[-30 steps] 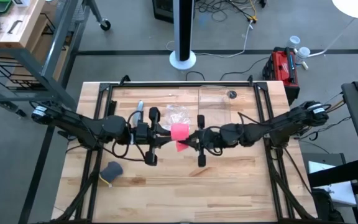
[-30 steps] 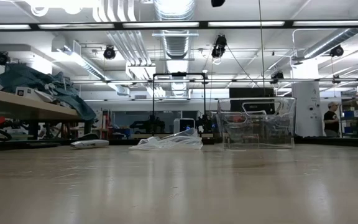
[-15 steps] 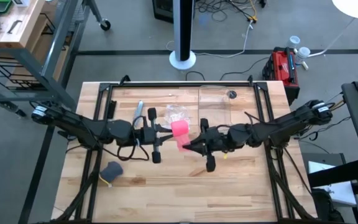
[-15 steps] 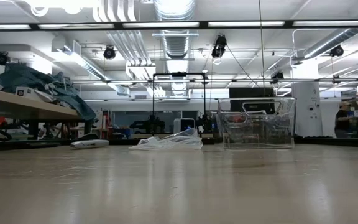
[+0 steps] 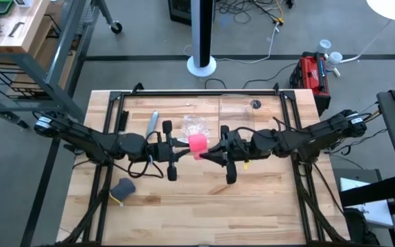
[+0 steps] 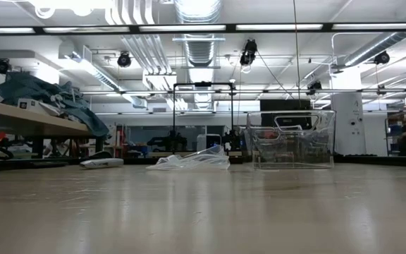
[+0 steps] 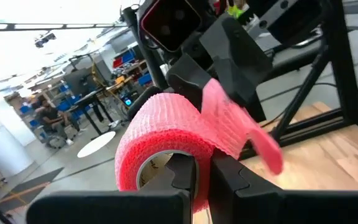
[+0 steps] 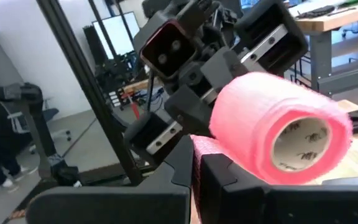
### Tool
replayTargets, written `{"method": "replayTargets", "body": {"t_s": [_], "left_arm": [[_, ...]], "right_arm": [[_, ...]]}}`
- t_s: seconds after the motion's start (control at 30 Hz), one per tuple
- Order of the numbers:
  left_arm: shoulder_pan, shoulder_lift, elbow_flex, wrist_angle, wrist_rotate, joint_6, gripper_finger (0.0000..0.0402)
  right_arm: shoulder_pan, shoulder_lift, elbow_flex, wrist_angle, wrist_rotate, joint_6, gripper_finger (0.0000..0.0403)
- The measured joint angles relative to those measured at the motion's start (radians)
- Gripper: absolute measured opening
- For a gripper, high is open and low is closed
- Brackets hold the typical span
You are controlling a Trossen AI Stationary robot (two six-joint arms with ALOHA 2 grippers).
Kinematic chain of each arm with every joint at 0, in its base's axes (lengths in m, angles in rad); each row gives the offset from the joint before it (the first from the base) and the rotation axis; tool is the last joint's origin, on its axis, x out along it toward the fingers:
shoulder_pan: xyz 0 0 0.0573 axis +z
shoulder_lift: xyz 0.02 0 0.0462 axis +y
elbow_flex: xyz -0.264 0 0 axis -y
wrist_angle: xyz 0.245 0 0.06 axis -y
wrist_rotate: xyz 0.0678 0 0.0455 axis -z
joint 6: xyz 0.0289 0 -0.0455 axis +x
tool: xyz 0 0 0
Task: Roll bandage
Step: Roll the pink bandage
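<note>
Two dark arms are meeting mid-table, the left gripper [image 5: 182,145] and right gripper [image 5: 207,154] pinching the pink bandage [image 5: 197,144] between them

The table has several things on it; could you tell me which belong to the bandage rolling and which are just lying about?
In use:
bandage
left gripper, shut on the roll
right gripper, shut on the loose end

Lying about:
plastic bag
clear box
dark grey lump
</note>
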Motion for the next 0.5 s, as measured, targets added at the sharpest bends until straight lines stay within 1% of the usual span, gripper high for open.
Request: {"method": "replayTargets", "body": {"t_s": [0.17, 0.27, 0.4, 0.5], "left_arm": [[0.000, 0.000, 0.000, -0.002, -0.013, 0.000, 0.0006], [0.001, 0.011, -0.001, -0.008, -0.017, 0.007, 0.0006], [0.000, 0.032, -0.003, -0.014, -0.045, 0.015, 0.0006], [0.001, 0.049, -0.003, -0.014, -0.066, 0.064, 0.0006]], "right_arm": [[-0.021, 0.000, 0.020, -0.019, -0.010, 0.069, 0.0000], [-0.029, 0.003, 0.031, -0.053, -0.018, 0.103, 0.0013], [-0.035, 0.004, 0.040, -0.050, -0.034, 0.181, 0.0063], [-0.043, 0.003, 0.058, -0.067, -0.034, 0.232, 0.0108]]}}
